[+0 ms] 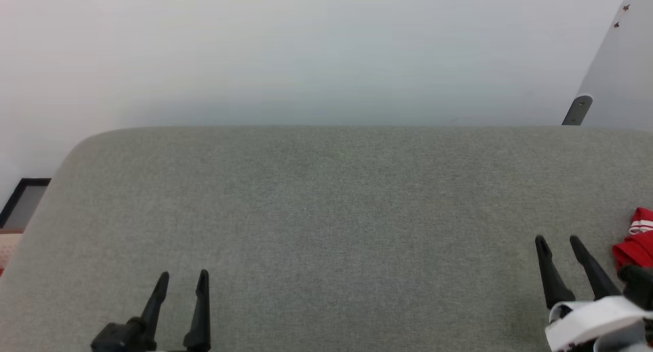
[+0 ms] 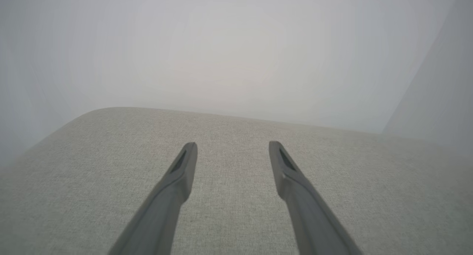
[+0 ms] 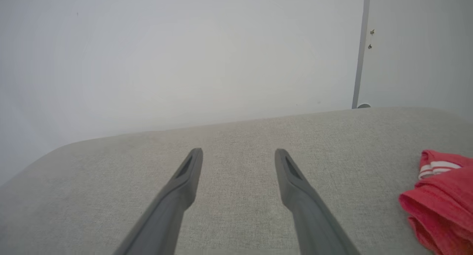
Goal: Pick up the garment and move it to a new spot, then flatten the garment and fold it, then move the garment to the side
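From my station, I saw the left gripper (image 1: 183,275) low at the left of the head view, its two dark fingers spread apart with nothing between them, poised over the grey woven fabric surface (image 1: 326,204). The right gripper (image 1: 557,241) sat at the lower right, its fingers likewise parted and empty, and a white band (image 1: 594,316) wrapped the arm behind them. The garment (image 1: 635,250), a red T-shirt, lay bunched on the surface at the far right edge of the head view, just beside the right gripper's outer finger; I could not tell whether the two touched. Through the right wrist camera the shirt appeared as a crumpled red heap to the right of the fingers, clear of their tips, with a red-and-white striped trim (image 3: 438,168) showing on its upper fold. Neither gripper held any cloth. A pale plain wall (image 1: 306,51) rose behind the surface, and a grey metal bracket (image 1: 577,109) stood at its far right end.
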Robot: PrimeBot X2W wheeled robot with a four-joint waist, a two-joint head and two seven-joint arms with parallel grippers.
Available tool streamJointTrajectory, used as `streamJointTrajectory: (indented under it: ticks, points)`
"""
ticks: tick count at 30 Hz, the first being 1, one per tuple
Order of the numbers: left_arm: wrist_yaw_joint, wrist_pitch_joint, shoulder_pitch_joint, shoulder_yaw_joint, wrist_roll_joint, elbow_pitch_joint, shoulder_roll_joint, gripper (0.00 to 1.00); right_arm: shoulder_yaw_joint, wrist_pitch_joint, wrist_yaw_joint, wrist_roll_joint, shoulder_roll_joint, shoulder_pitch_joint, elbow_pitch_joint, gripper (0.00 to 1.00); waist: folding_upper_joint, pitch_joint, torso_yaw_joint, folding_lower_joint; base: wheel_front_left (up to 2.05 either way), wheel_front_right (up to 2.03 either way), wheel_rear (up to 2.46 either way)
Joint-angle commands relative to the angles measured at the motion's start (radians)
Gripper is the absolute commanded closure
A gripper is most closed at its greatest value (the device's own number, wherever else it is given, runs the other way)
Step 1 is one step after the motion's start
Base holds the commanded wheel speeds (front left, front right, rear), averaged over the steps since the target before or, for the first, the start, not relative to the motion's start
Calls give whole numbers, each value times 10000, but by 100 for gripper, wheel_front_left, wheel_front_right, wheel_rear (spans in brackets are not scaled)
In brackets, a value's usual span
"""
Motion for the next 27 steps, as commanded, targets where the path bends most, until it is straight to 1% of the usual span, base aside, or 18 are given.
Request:
streamJointTrajectory:
  ticks: [1,8,13,19,27]
  points:
    - [-24,2,232,83,80,-173,-42,0,-151,-48,-11,-125,73,329,-195,0,0,-26,-31,0,0,0,0]
    - [-24,2,848,259,124,-825,-245,0,-837,103,-11,-301,168,1447,-1080,0,0,-60,-40,0,0,0,0]
    - [-24,2,1187,316,199,-1184,-300,0,-1309,342,-11,-473,379,1997,-1792,0,0,-51,-77,0,0,0,0]
    - [-25,2,1269,273,234,-1253,-347,0,-1543,589,-11,-639,637,2114,-2279,0,0,-46,-154,0,0,0,0]
    - [-23,2,1178,236,214,-1294,-318,0,-1611,723,-11,-769,789,2215,-2539,0,0,-58,-129,0,0,0,0]
